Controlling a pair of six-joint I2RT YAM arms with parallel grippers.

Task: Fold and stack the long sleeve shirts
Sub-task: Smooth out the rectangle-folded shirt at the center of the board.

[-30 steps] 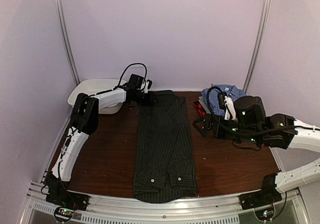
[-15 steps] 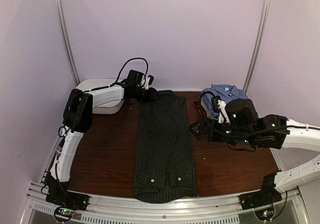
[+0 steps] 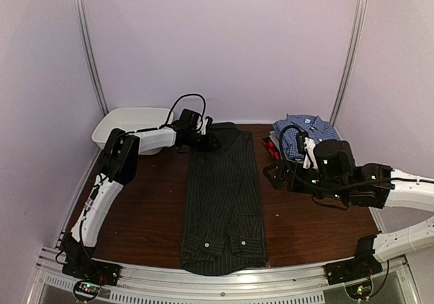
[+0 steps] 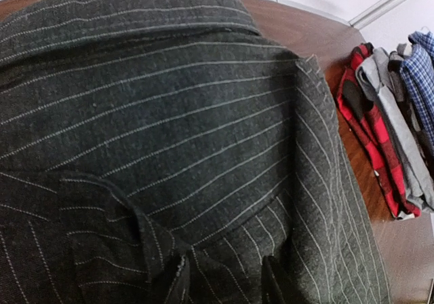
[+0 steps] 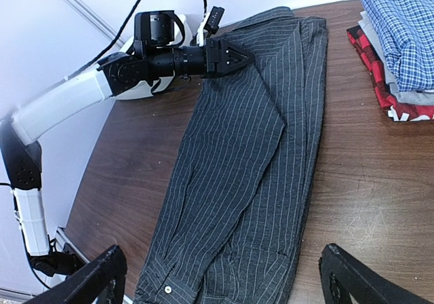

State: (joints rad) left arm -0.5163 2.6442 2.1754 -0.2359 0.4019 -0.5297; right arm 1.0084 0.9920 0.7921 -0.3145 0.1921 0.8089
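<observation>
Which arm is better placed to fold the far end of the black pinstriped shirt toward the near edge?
Left. The left gripper sits at the far end of the black pinstriped shirt with cloth between its fingers; the right gripper hangs open beside the shirt's middle.

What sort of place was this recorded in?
Probably a robot lab cell, not a home: bare walls with metal rails, arms bolted to a table, and a pinstriped shirt laid out.
</observation>
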